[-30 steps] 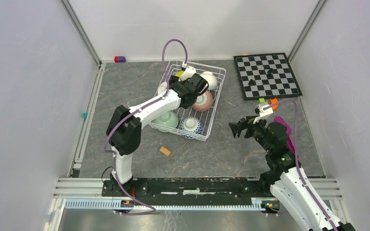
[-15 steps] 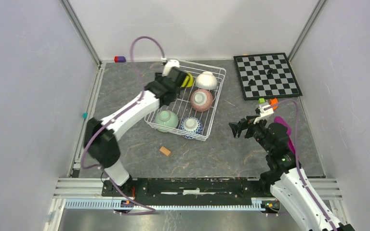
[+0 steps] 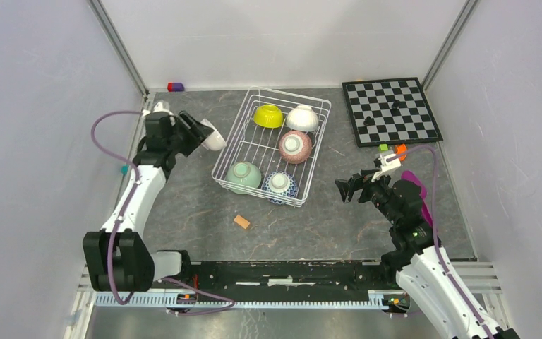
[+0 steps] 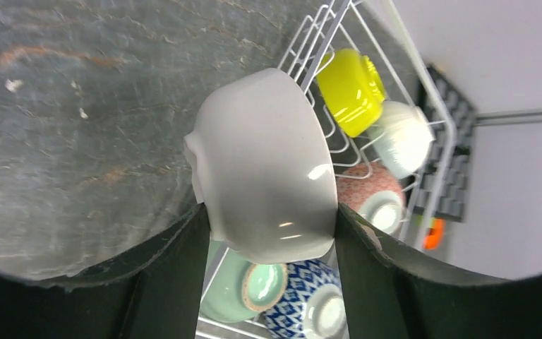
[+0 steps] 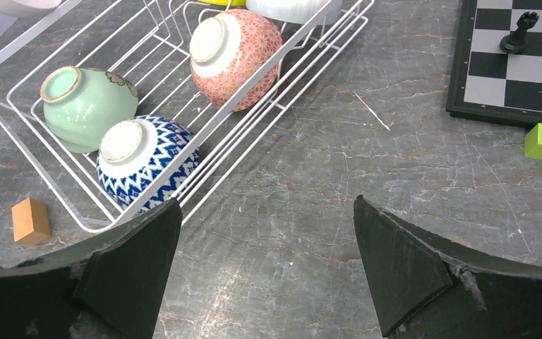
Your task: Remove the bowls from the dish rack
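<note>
White glazed ceramic footed bowl (image 4: 265, 166) clamped across its wall by left gripper (image 4: 268, 236), clear of white wire dish rack (image 3: 257, 145); likely light, rigid, slick, chip-prone. Right gripper (image 5: 265, 240) jaws apart, empty.

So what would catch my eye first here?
The left pincer holds a white bowl just left of the white wire dish rack. Five more sit in that rack, the yellow-green bowl brightest, at its far end. A chessboard lies at the far right.
</note>
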Controlling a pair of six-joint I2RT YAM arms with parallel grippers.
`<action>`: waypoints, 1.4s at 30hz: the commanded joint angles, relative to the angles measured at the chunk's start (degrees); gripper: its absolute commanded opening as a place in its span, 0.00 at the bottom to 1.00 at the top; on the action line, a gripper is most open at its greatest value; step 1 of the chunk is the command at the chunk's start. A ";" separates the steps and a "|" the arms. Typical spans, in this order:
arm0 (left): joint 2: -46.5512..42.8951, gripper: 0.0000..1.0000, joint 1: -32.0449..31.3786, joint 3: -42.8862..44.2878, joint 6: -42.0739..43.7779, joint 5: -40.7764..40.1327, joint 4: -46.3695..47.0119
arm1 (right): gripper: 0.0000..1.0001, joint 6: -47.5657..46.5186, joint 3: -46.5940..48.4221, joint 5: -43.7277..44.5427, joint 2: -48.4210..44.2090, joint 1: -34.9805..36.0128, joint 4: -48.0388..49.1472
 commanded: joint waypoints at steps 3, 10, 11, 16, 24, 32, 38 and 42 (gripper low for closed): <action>-3.54 0.54 11.70 -10.23 -18.37 22.35 22.12 | 0.98 1.04 1.85 -0.64 -0.68 0.08 1.36; -4.04 0.56 16.83 -16.98 -21.89 18.84 23.01 | 0.98 0.84 0.85 0.15 -2.63 0.08 0.14; -4.29 0.56 17.14 -17.65 -21.68 17.48 22.38 | 0.98 0.79 0.75 0.24 -2.83 0.09 0.05; -4.75 0.59 17.63 -21.53 -20.11 12.76 19.46 | 0.98 0.50 0.52 0.30 -2.91 0.10 -0.41; -3.93 0.61 17.69 -26.04 -18.52 11.28 20.05 | 0.98 0.74 0.48 -0.18 -2.58 0.04 -0.03; -3.64 0.77 17.69 -29.20 -19.15 9.41 20.42 | 0.98 1.38 0.30 0.85 -2.86 0.04 -0.22; -3.69 0.99 17.67 -29.19 -18.63 7.71 16.74 | 0.98 1.64 0.56 2.18 -3.33 0.09 -0.90; -5.16 1.00 17.64 -28.76 -18.81 4.38 11.84 | 0.98 1.73 0.91 2.34 -3.46 0.09 -1.26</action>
